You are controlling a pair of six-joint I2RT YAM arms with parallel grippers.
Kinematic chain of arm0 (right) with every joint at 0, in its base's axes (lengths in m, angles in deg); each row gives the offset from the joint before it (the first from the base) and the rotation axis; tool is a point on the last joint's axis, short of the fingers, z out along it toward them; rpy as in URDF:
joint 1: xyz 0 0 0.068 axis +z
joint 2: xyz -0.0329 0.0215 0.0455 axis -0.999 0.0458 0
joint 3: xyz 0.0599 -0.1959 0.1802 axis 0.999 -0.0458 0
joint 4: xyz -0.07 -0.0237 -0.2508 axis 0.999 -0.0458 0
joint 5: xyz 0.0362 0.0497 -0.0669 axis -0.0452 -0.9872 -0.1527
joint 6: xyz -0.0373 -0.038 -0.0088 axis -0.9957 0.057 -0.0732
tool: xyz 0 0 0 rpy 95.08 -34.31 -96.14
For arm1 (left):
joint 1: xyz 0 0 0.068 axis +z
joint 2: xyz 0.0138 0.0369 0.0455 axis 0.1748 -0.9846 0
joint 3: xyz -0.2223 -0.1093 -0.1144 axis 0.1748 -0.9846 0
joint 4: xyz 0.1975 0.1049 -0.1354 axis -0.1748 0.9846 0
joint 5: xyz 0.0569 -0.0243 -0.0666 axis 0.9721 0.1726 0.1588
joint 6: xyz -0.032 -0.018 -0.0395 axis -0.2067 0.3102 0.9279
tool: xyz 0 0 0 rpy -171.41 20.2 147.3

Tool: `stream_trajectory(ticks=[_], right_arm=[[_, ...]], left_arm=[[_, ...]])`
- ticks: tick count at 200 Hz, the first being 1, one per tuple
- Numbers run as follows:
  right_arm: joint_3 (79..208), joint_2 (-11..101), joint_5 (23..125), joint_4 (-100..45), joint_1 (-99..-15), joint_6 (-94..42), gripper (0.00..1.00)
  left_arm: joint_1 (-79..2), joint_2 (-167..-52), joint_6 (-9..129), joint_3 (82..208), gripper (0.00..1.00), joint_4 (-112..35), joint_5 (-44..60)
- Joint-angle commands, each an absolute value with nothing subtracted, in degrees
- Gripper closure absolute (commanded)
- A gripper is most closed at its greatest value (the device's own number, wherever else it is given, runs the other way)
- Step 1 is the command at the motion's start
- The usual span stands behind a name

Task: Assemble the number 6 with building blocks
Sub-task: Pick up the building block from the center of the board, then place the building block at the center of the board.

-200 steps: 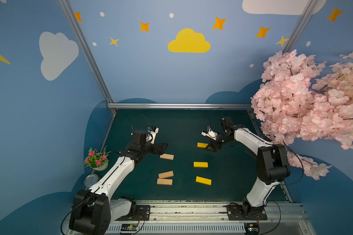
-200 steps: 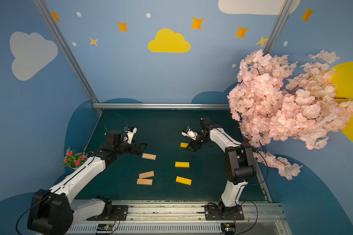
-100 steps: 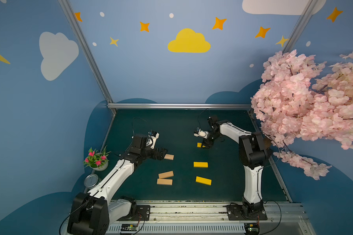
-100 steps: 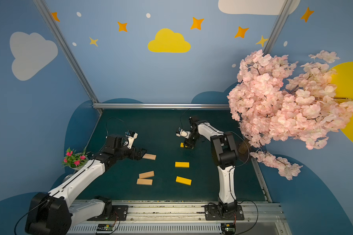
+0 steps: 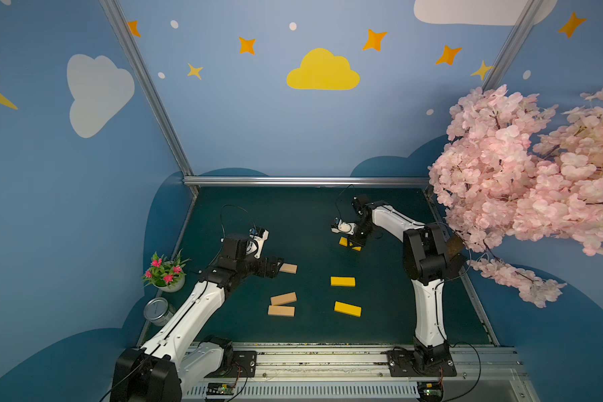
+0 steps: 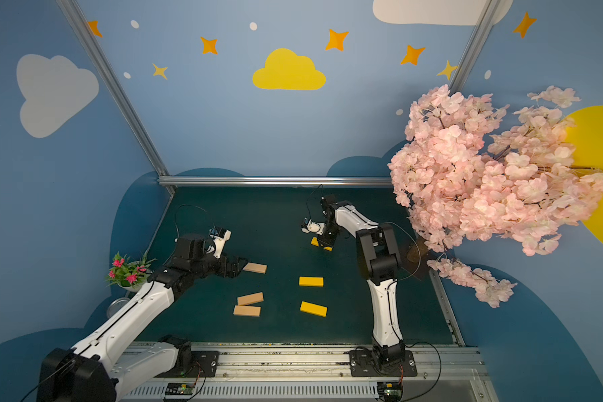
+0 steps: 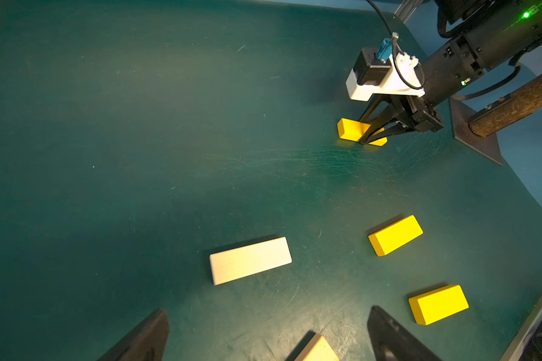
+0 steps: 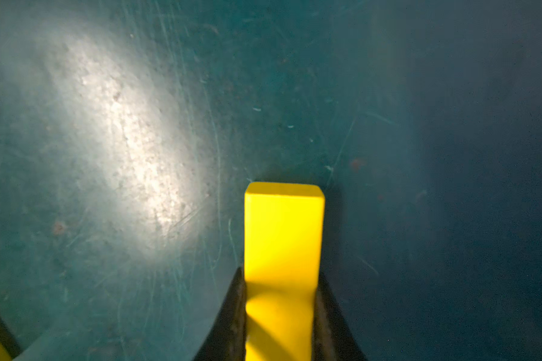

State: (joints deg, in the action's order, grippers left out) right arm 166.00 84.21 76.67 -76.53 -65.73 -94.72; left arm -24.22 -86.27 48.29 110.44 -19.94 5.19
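**Top views:** right claw (image 5: 353, 245) is clamping the far yellow block (image 5: 343, 241) across its narrow width. The block looks to be resting on the table (image 5: 293, 215), not lifted. Left claw (image 5: 278, 267) is gaping wide, tips right at the end of the lone tan block (image 5: 289, 268). Tan pair (image 5: 283, 298) is lying just beside each other nearer the front. Middle yellow block (image 5: 343, 281) and front yellow block (image 5: 347, 308) are sitting apart. Nothing is joining into a 6 yet.

**Left wrist:** lone tan block (image 7: 250, 260) is lying just ahead of the spread fingers (image 7: 144, 340). A corner of another tan block is showing between them; can't tell which. Right claw's hold is sitting toward one end of its block.

**Right wrist:** both fingers (image 8: 232, 318) are pressing the long sides of the far yellow block (image 8: 283, 237), no gap.

**Handling, my read:** small wooden bars, so light, stiff, not fragile; painted faces probably slick. Pinch the long sides near mid-length, since an end-biased hold is risking a swivel on set-down.

**Room:** bare table between the tan and yellow groups is looking like enough for the digit.
- Back rail (image 5: 307, 181) is running behind the right claw with room between.
- Blossom tree (image 5: 536, 191) is overhanging the right edge, its trunk (image 7: 513, 103) just beside that arm.
- Plant pot (image 5: 166, 278) and tin (image 5: 157, 309) are sitting off the left edge, well apart from the blocks.
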Motion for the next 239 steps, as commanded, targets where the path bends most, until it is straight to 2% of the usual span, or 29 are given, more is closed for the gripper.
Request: stream_trajectory(ticks=[1,39,92,201,228,232,237,239], right_arm=[[167.2,83.2,74.9,-81.7,-63.4,-95.6,1.00],[172.6,81.8,70.9,-84.5,-57.9,-98.4,1.00],[181.8,88.5,72.1,-87.6,-52.6,-99.3,1.00],[186.5,95.0,76.6,-85.8,-51.5,-99.6,1.00],[184.4,94.5,77.6,-82.8,-51.0,-98.7,0.66],[183.7,94.0,77.9,-81.5,-51.0,-97.9,0.51],[182.8,93.2,77.9,-79.9,-51.0,-97.0,0.11],[182.4,92.9,77.8,-79.4,-51.1,-96.8,0.06]], left_arm=[[-24.3,-85.7,48.3,109.9,0.00,-19.0,5.1],[-24.3,-86.0,48.2,110.0,0.00,-18.9,4.7],[-24.3,-84.9,47.7,110.1,0.00,-17.0,4.4],[-24.3,-80.4,48.7,109.4,0.00,-13.0,3.8],[-24.3,-80.9,49.0,110.3,0.00,-12.0,4.5],[-24.3,-81.2,49.0,110.5,0.00,-11.9,4.5],[-24.3,-81.3,49.0,110.7,0.00,-11.7,4.5],[-24.3,-81.4,49.0,110.8,0.00,-11.7,4.5]])
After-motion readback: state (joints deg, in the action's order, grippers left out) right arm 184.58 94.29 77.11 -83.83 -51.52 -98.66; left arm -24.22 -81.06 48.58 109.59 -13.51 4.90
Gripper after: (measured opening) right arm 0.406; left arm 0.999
